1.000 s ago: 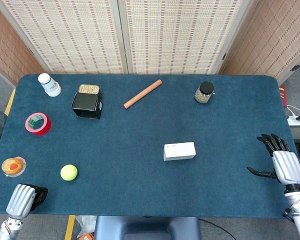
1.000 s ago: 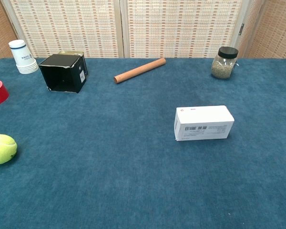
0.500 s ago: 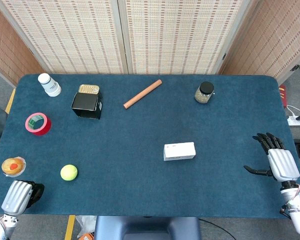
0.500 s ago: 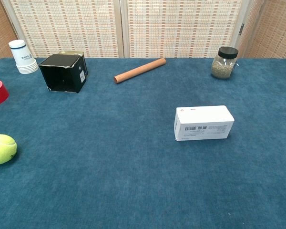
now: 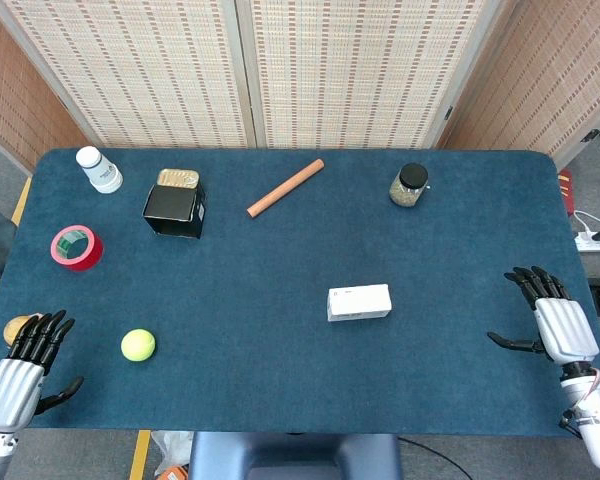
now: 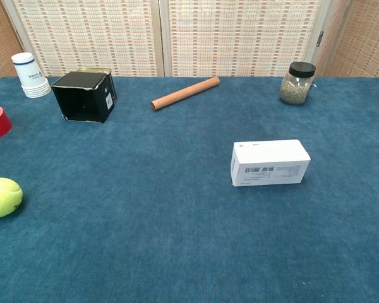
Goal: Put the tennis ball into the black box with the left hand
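The yellow-green tennis ball (image 5: 137,345) (image 6: 2,197) lies on the blue table near its front left. The black box (image 5: 174,209) (image 6: 84,96) stands at the back left, its open side facing the front. My left hand (image 5: 22,368) is at the table's front left corner, left of the ball and apart from it, fingers spread and empty. My right hand (image 5: 554,324) hovers at the right edge, fingers spread, holding nothing. Neither hand shows in the chest view.
A white carton (image 5: 359,302) lies mid-table. A wooden rod (image 5: 285,187), a jar (image 5: 408,185), a white bottle (image 5: 99,169), a gold tin (image 5: 178,178) behind the box, red tape (image 5: 76,247) and an orange item (image 5: 18,326) partly behind my left hand.
My left hand went from curled at the front edge to fingers spread, moving slightly left and up over the orange item. The right hand stayed almost in place.
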Robot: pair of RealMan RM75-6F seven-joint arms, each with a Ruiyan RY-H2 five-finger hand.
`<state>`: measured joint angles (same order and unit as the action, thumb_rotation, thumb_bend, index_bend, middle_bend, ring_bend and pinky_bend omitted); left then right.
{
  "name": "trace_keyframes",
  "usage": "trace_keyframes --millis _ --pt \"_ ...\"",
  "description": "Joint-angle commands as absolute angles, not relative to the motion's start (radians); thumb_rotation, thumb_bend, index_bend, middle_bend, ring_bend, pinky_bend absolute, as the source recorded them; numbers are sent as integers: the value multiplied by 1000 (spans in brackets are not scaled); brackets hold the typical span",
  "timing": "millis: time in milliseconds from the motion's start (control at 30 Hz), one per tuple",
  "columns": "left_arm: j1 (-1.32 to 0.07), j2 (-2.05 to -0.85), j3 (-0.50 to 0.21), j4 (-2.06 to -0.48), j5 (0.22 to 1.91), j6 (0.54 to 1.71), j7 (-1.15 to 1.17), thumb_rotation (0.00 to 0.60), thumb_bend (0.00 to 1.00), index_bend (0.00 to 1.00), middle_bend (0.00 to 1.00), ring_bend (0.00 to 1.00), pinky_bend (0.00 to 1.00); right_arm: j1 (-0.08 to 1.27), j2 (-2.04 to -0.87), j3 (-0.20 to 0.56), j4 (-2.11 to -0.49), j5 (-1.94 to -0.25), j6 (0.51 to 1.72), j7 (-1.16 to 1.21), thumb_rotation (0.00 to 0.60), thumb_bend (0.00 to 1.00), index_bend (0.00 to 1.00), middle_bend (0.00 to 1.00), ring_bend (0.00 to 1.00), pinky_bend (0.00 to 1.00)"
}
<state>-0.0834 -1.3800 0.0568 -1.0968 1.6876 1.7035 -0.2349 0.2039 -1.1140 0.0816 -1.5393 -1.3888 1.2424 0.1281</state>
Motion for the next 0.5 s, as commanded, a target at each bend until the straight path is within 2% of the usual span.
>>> trace_keyframes --millis 33,133,167,200,233,267,333,367,433,500 --pt "-81 -1388 81 -1081 1686 1652 -239 476 201 0 0 0 0 204 -1114 81 -1539 -1389 1242 128 600 0 163 94 0 104" --pt "-82 -1376 117 -1095 1671 1560 -226 443 200 15 0 0 15 203 -1113 80 -1540 -1390 1244 129 600 0 163 94 0 104" --pt "-81 -1374 118 -1098 1669 1555 -225 425 200 59 8 2 63 203 -1113 80 -1540 -1391 1245 130 600 0 163 94 0 104" --pt "-78 -1378 112 -1095 1669 1570 -226 417 209 151 61 49 170 203 -1113 80 -1540 -1391 1245 131 600 0 163 94 0 104" --pt "-69 -1392 95 -1082 1667 1607 -229 418 231 247 145 135 288 203 -1112 80 -1539 -1391 1245 131 600 0 163 93 0 105" --pt "-58 -1419 74 -1051 1671 1663 -238 461 282 430 340 334 514 203 -1112 80 -1538 -1390 1244 132 600 0 163 93 0 104" --pt "-46 -1453 52 -1008 1675 1728 -283 567 383 761 733 716 857 204 -1112 80 -1538 -1388 1241 132 600 0 163 93 0 105" --pt "-43 -1470 42 -980 1680 1761 -319 600 404 886 874 831 942 205 -1111 80 -1539 -1388 1240 131 600 0 163 94 0 105" --pt "-43 -1483 36 -950 1681 1778 -355 600 387 988 985 935 991 205 -1111 79 -1541 -1390 1241 131 600 0 163 94 0 107" --pt "-45 -1483 39 -935 1689 1782 -367 600 320 1000 1000 990 1000 203 -1110 78 -1542 -1392 1244 131 600 0 163 94 0 110"
